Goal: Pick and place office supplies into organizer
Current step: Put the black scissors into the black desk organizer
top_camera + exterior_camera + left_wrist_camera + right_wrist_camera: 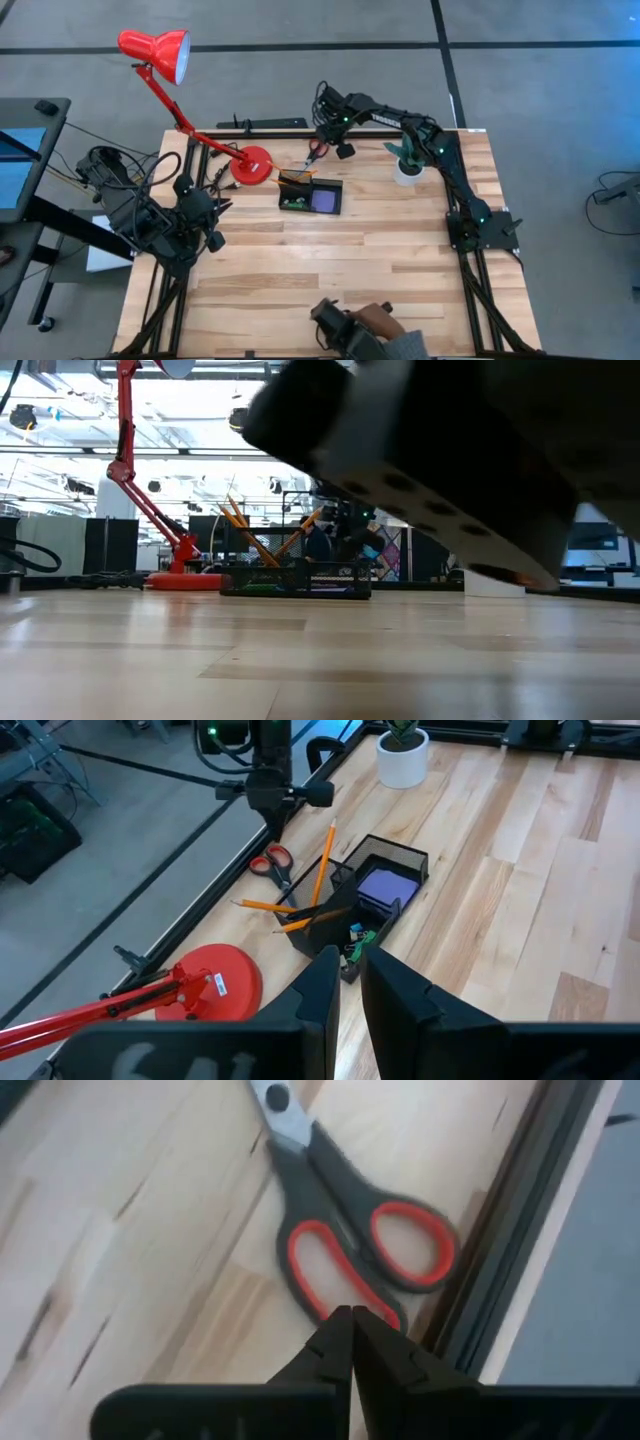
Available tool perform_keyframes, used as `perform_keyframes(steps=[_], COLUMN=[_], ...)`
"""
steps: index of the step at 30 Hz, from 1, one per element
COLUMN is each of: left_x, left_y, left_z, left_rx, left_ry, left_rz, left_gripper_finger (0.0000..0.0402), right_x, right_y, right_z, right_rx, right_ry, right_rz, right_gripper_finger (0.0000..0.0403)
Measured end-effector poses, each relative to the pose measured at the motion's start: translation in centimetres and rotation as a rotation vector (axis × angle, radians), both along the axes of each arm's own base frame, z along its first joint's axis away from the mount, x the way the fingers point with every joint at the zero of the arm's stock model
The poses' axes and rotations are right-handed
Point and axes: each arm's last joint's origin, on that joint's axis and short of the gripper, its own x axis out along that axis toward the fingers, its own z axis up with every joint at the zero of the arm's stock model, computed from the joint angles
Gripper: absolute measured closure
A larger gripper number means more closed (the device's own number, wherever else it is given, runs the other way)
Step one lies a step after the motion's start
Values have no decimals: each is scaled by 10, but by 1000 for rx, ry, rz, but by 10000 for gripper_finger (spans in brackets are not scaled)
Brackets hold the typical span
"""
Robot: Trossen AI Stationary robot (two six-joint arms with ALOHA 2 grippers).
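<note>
Two arms work at the wooden bench [330, 260]. The right hand [350, 1318] is over the scissors [340, 1210], which lie flat on the bench near its far edge, just behind the organizer [311, 195]. The right wrist view shows this best: the two dark fingers are pressed together, closed, with their tips at the rim of one red handle loop. I cannot tell from that view if the tips touch the scissors or only hang above them. From above, the scissors are only a tiny red spot under the right hand [330, 128].

The left hand [348, 965] waits near the left edge of the bench, with its fingers almost together and nothing between them. Its view looks across to the organizer [395, 870] and shows what it holds: the purple notepad [384, 886] lying in one part, orange pencils [322, 870] leaning out of the taller part, and something small and green low in the front part. One pencil sticks out sideways over the bench.

In the low view a big dark blurry shape blocks most of the top. The pencils [240, 525] show above the organizer, but the scissors are hidden behind it.

The red lamp's base [251, 165] sits beside the organizer, and a white plant pot [407, 172] stands toward the right edge.
</note>
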Motion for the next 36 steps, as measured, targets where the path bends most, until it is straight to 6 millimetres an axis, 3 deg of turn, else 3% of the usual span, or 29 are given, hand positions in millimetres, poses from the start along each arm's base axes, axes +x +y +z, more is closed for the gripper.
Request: perform_keyframes(steps=[4, 10, 14, 20, 24, 30, 36], left_x=[0, 0, 0, 0, 0, 0, 0], left_y=[0, 0, 0, 0, 0, 0, 0], left_z=[0, 0, 0, 0, 0, 0, 0], left_rx=[0, 9, 6, 6, 8, 9, 9], left_ry=[0, -8, -13, -17, -16, -15, -15], left_rz=[0, 2, 6, 10, 9, 8, 8], left_gripper_finger=[365, 365, 365, 365, 365, 365, 365], right_x=[-7, -5, 2, 7, 9, 17, 16], right_y=[-6, -13, -13, -16, -14, -7, -7], right_z=[-3, -27, -20, 6, 8, -19, -22], right_rx=[20, 40, -29, -59, -28, 9, -4], right_ry=[16, 39, 56, 21, -20, 32, 50], right_rz=[-17, -9, -4, 7, 22, 55, 66], right_gripper_finger=[401, 402, 402, 403, 403, 403, 403])
